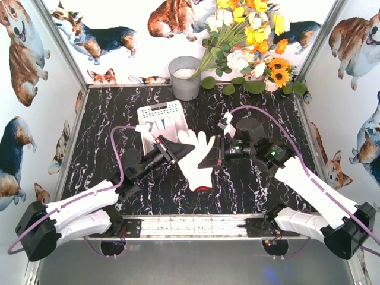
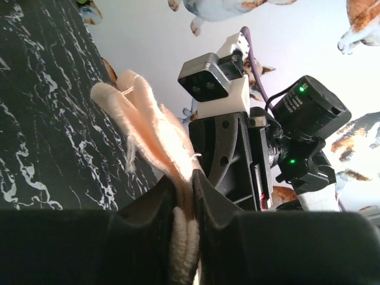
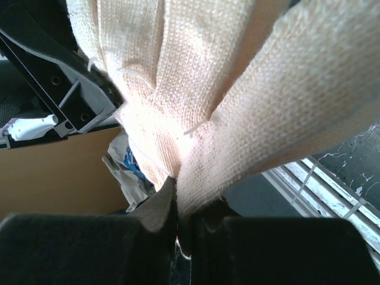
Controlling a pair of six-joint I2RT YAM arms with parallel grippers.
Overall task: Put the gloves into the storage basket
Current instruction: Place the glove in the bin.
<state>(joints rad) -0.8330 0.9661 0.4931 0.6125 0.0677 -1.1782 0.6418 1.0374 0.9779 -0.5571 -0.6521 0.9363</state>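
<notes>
A white knit glove [image 1: 195, 155] with a red-trimmed cuff hangs above the middle of the black marbled table, held from both sides. My left gripper [image 1: 176, 149] is shut on its left edge; the left wrist view shows the knit fabric [image 2: 155, 133] pinched between the jaws. My right gripper [image 1: 209, 155] is shut on its right edge; the right wrist view shows the knit fabric [image 3: 202, 89] filling the frame. The white perforated storage basket [image 1: 161, 114] stands behind the left gripper with gloves inside, one blue-dotted [image 1: 155, 127].
A grey metal bucket [image 1: 185, 78] stands at the back centre. A bouquet of yellow and white flowers [image 1: 249, 41] leans at the back right. Corgi-printed walls enclose the table. Purple cables loop over both arms.
</notes>
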